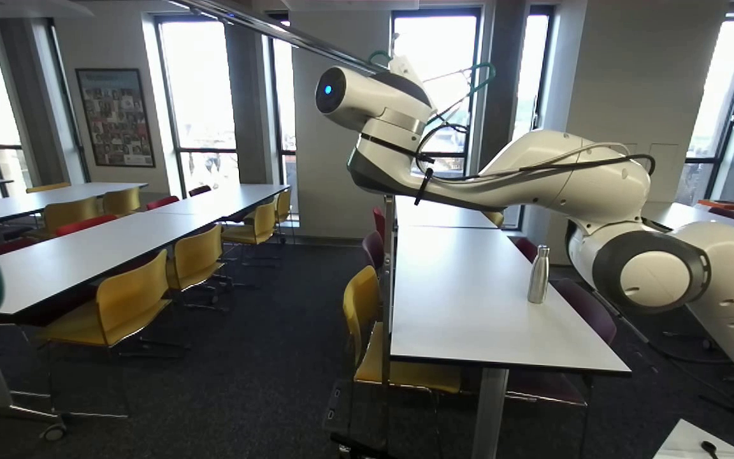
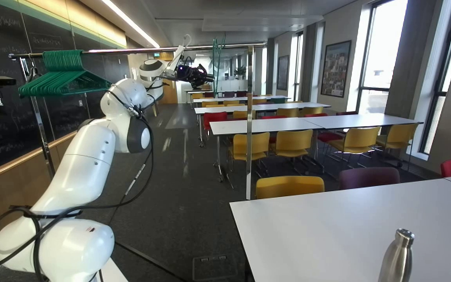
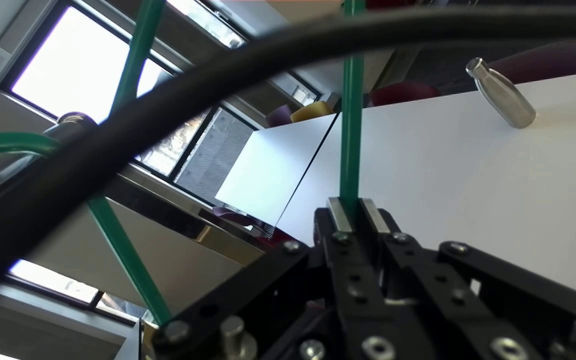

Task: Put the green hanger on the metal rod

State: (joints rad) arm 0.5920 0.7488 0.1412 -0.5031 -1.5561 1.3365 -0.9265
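Gripper (image 3: pixel 356 212) clamps a straight length of the green hanger (image 3: pixel 351 120) between its fingertips, seen from the wrist. In an exterior view, the hanger is up at the metal rod (image 1: pixel 306 43), its hook curving just above it; whether it rests there cannot be told. Farther back, a silver-colored bottle (image 1: pixel 539 280) stands on a white table (image 1: pixel 456 306), a yellow chair (image 1: pixel 360 296) beside it, tall windows (image 1: pixel 195 89) behind.

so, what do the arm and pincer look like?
Arm: white, rounded segments, dark trim, blue light on a round dark cap. Black cables run along it, strapped on. Pincer: black, angular, with silver screws and pale metallic pads.
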